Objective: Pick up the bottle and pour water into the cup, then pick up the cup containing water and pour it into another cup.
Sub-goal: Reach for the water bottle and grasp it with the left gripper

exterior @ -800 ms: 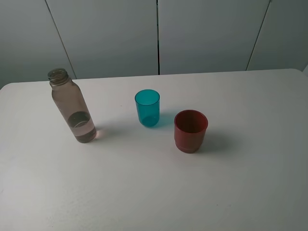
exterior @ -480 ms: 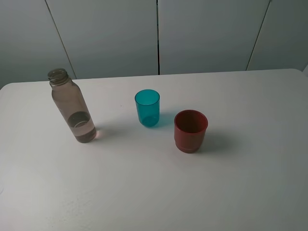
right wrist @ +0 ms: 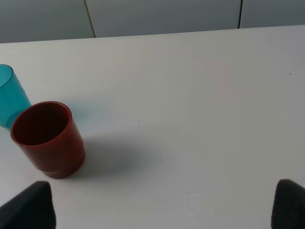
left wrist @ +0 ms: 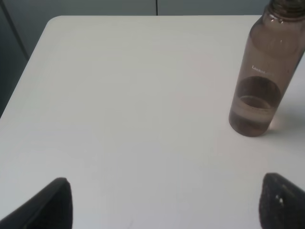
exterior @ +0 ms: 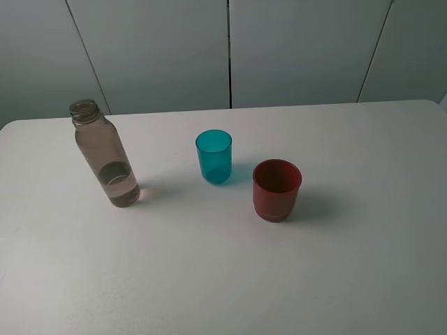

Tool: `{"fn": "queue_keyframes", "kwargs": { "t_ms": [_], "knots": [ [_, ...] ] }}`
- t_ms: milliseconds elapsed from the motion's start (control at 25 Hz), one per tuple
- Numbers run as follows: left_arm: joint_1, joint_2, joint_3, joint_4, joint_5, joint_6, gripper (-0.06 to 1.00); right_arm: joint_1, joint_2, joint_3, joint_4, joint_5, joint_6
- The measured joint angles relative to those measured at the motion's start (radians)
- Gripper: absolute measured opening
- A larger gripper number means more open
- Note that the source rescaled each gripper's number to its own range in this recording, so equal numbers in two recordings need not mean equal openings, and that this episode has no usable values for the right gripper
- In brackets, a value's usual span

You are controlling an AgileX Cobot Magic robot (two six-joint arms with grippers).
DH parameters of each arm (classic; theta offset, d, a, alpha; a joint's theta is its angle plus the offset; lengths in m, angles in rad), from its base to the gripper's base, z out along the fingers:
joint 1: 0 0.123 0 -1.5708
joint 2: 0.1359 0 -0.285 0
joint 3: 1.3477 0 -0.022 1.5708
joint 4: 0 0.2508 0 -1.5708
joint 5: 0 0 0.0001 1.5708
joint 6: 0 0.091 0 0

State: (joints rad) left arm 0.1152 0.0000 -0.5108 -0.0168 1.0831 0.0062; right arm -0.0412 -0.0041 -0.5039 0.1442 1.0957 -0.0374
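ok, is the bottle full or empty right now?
Partly full: the bottle stands upright and uncapped, and a waterline shows through its tinted wall, low down in the body.

Cropped: bottle [left wrist: 264,76] mouth, cup [right wrist: 9,95] side.

The bottle [exterior: 105,157] was clear, brown-tinted, glossy plastic; the teal cup [exterior: 214,156] smooth translucent plastic; the red cup [exterior: 276,190] opaque plastic; the table [exterior: 209,279] matt white.

High overview, low wrist close-ups, shared table [exterior: 209,279]
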Motion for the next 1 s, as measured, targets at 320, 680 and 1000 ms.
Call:
{"fn": "queue_keyframes", "kwargs": {
  "t_ms": [320, 680, 1000],
  "knots": [
    [-0.002, 0.103, -0.140, -0.017, -0.013, 0.133, 1.00, 0.000, 0.000, 0.000, 0.000, 0.000, 0.000],
    [-0.003, 0.470, -0.222, -0.098, -0.087, 0.208, 1.00, 0.000, 0.000, 0.000, 0.000, 0.000, 0.000],
    [-0.005, 0.737, -0.222, -0.202, -0.103, 0.235, 1.00, 0.000, 0.000, 0.000, 0.000, 0.000, 0.000]
  ]
}}
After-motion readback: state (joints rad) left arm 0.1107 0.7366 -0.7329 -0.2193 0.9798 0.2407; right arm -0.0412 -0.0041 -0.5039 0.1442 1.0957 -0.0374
